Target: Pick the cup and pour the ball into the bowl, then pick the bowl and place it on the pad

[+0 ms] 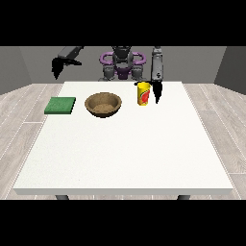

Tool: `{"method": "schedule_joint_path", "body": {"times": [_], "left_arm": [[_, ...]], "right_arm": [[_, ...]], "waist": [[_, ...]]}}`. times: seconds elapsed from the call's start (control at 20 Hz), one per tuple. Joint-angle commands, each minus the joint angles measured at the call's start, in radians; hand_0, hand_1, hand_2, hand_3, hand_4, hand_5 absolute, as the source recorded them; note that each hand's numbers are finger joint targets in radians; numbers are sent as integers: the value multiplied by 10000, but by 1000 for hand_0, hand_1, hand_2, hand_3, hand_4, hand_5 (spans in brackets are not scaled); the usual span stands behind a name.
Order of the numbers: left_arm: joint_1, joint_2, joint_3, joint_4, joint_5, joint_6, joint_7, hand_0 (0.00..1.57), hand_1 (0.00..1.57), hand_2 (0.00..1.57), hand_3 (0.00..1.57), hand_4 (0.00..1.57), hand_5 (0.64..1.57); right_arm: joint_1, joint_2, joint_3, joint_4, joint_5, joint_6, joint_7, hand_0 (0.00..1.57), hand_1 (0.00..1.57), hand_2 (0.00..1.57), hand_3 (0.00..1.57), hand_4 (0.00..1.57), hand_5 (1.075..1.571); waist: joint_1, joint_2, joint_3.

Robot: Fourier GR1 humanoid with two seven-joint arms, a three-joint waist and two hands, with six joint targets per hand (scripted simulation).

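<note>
Yellow-red cup (pixel 143 93), brown bowl (pixel 103 104), green pad (pixel 60 105).

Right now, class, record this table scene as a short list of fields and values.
table: white
cup: yellow, upright, right of bowl
bowl: brown, nothing visible inside
pad: green, flat, left of bowl
robot hand at view's right: lowered beside cup
robot hand at view's left: raised, off the table's left edge
ball: not visible

Yellow cup (pixel 143 93) just beside the hand (pixel 157 92) at the view's right, wooden bowl (pixel 103 104) nearby.
</note>
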Motion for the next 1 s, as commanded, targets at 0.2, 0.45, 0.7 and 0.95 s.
{"method": "schedule_joint_path", "body": {"times": [0.2, 0.45, 0.7, 0.95], "left_arm": [[-1375, 151, 439, 2804, -33, 456, -1378, 0, 0, 0, 0, 0, 1521], [-1744, 455, 811, 3863, 226, 68, -2579, 0, 0, 0, 0, 0, 1526], [-1106, -191, -128, 3560, -1205, 2995, -3006, 1245, 1245, 1571, 1571, 1329, 1287], [-1070, 177, 163, 3570, -1467, 3329, -2778, 1323, 1323, 1571, 1571, 1477, 1250]], "right_arm": [[-117, 476, 458, 354, 508, -225, -327, 0, 0, 0, 0, 0, 1571], [-389, -73, 27, 617, 309, 261, -828, 0, 0, 0, 0, 0, 1571], [-655, -96, 117, 671, 345, 175, -474, 0, 0, 0, 0, 0, 1570], [-342, -298, -17, 458, 173, 505, -591, 0, 0, 0, 0, 0, 1570]], "waist": [[-125, -39, 1], [-298, 652, 0], [-756, 586, 7], [-982, 609, 4]]}}
